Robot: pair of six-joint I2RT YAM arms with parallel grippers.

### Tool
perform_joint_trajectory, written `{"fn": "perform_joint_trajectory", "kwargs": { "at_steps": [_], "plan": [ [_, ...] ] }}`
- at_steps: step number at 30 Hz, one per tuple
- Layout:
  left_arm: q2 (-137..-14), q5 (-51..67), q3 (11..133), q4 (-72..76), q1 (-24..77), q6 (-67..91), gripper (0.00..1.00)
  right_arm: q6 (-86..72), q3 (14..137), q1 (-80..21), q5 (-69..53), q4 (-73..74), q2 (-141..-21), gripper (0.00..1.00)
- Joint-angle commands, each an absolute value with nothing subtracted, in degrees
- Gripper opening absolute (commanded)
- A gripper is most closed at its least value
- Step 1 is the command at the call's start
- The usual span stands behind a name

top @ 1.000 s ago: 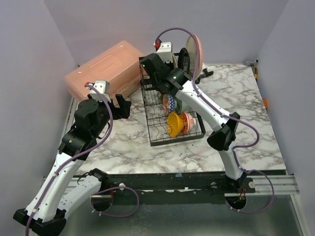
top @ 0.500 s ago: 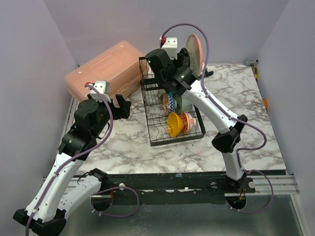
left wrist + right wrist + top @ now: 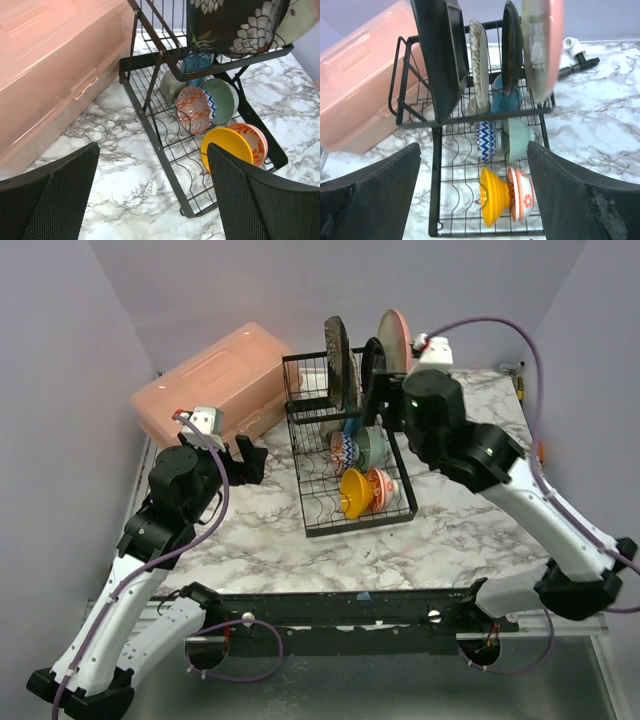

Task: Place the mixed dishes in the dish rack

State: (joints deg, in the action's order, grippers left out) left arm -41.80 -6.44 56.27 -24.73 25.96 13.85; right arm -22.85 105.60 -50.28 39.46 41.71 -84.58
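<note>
Loading state: plates (image 3: 335,355) upright in dish rack (image 3: 360,524) top slots, bowls (image 3: 352,492) below.
Right claw (image 3: 470,150): spread wide, empty, beside rack.
Left claw (image 3: 152,150): spread wide, empty.
Care: clear rack without nudging plates.

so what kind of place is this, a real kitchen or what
Likely a robot lab cell staged as a kitchen: plain lilac walls box in a marble-patterned tabletop, two white robot arms stand at its near edge, and a loaded black wire dish rack sits on it.
</note>
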Motion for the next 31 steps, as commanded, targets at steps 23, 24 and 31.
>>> {"fn": "perform_joint_trajectory", "kwargs": {
  "at_steps": [23, 24, 31],
  "plan": [
    [-17.5, -6.4, 67.4, -26.5, 25.8, 15.4, 0.92, -18.9, 70.5, -50.7, 33.2, 30.0, -28.2, 1.00],
    [-17.2, -6.9, 67.5, -26.7, 25.8, 15.1, 0.92, -18.8, 70.5, -50.7, 33.2, 29.7, -27.6, 0.99],
    [-17.7, -7.2, 67.9, -28.1, 25.8, 14.6, 0.93, -18.6, 69.4, -50.6, 35.0, 30.0, -26.5, 1.00]
  ]
}}
